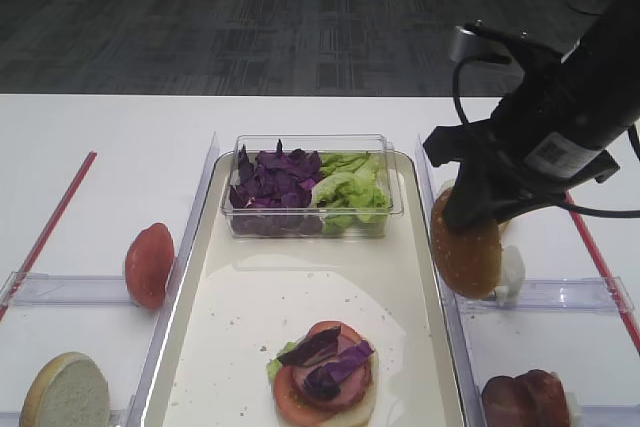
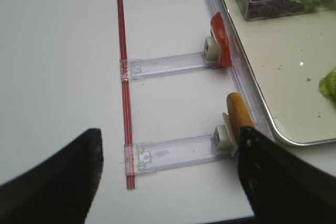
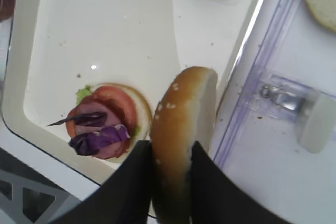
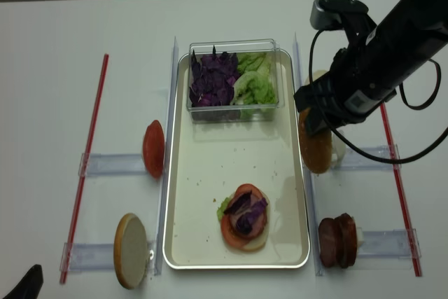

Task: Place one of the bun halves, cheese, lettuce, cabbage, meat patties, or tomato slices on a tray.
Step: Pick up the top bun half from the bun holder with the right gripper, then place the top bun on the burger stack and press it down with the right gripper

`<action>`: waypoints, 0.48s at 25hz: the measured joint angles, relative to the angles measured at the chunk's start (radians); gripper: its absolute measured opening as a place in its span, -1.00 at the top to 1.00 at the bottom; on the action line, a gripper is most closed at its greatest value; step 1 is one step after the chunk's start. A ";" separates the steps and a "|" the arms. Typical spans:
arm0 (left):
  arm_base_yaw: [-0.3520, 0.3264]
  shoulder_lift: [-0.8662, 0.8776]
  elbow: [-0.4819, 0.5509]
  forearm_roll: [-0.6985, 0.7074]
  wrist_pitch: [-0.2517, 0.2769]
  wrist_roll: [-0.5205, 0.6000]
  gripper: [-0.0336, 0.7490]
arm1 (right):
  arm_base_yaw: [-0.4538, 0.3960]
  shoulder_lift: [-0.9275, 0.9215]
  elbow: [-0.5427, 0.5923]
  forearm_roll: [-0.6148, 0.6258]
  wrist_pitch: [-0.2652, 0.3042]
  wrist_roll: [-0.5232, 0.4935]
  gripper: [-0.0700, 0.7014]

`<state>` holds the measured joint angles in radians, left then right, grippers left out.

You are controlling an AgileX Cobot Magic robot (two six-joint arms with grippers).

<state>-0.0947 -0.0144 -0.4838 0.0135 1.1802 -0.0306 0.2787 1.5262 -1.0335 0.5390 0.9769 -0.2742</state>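
My right gripper point(image 3: 172, 150) is shut on the sesame-seeded bun half point(image 3: 184, 114), held on edge above the right rim of the cream tray point(image 1: 300, 317). From overhead, the bun half point(image 4: 315, 150) hangs below the gripper point(image 4: 318, 122), beside a clear holder. On the tray's near end sits a stack point(image 1: 325, 372) of pale bun, lettuce, tomato and purple cabbage. Cabbage point(image 1: 275, 182) and lettuce point(image 1: 350, 187) fill a clear box at the tray's far end. My left gripper point(image 2: 172, 135) is open over bare table left of the tray, holding nothing.
A tomato slice point(image 4: 153, 148) and a pale bun half point(image 4: 131, 250) stand on edge in clear holders left of the tray. Meat patties point(image 4: 337, 241) stand in a holder at the near right. Red strips point(image 4: 87, 159) point(image 4: 399, 187) lie along both outer sides.
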 joint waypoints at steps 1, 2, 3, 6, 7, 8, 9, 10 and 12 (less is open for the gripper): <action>0.000 0.000 0.000 0.000 0.000 0.000 -0.34 | 0.000 -0.005 0.000 0.013 0.004 -0.011 0.28; 0.000 0.000 0.000 0.000 0.000 0.000 -0.34 | 0.000 -0.008 0.000 0.028 0.008 -0.023 0.28; 0.000 0.000 0.000 0.000 0.000 0.000 -0.34 | 0.000 -0.012 0.000 0.041 0.011 -0.034 0.28; 0.000 0.000 0.000 0.000 0.000 0.000 -0.34 | 0.000 -0.018 0.000 0.074 0.024 -0.069 0.28; 0.000 0.000 0.000 0.000 0.000 0.000 -0.34 | 0.000 -0.020 0.000 0.086 0.025 -0.079 0.28; 0.000 0.000 0.000 0.000 0.000 0.000 -0.34 | 0.000 -0.025 0.005 0.100 0.027 -0.091 0.28; 0.000 0.000 0.000 0.000 0.000 0.000 -0.34 | 0.000 -0.027 0.011 0.114 0.027 -0.107 0.28; 0.000 0.000 0.000 0.000 0.000 0.000 -0.34 | 0.000 -0.032 0.018 0.130 0.029 -0.121 0.28; 0.000 0.000 0.000 0.000 0.000 0.000 -0.34 | 0.000 -0.040 0.039 0.161 0.030 -0.150 0.28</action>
<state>-0.0947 -0.0144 -0.4838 0.0135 1.1802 -0.0306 0.2787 1.4863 -0.9947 0.6995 1.0065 -0.4246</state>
